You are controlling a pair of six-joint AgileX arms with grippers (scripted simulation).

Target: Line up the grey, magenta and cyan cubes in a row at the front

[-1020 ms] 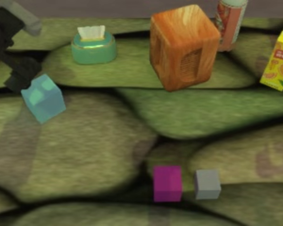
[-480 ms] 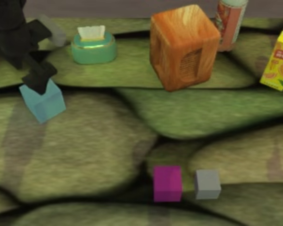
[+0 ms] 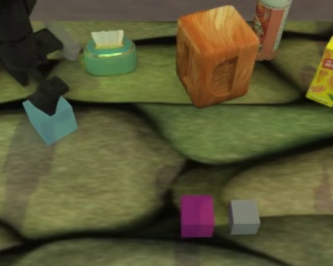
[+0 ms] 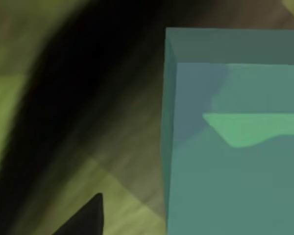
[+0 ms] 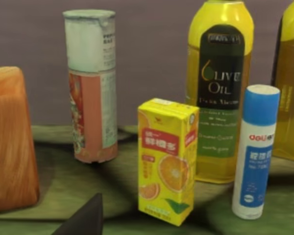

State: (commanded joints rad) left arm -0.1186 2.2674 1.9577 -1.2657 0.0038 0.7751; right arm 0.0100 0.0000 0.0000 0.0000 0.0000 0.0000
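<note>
at far left | left gripper (image 3: 49, 98) over cyan cube (image 3: 51, 123) | fingers' state unclear

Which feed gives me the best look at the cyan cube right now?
The top view: it shows the whole cyan cube on the table's left, with the left gripper directly over it. The left wrist view shows only part of the cube up close, its edges cut off. The right wrist view does not show it.
</note>
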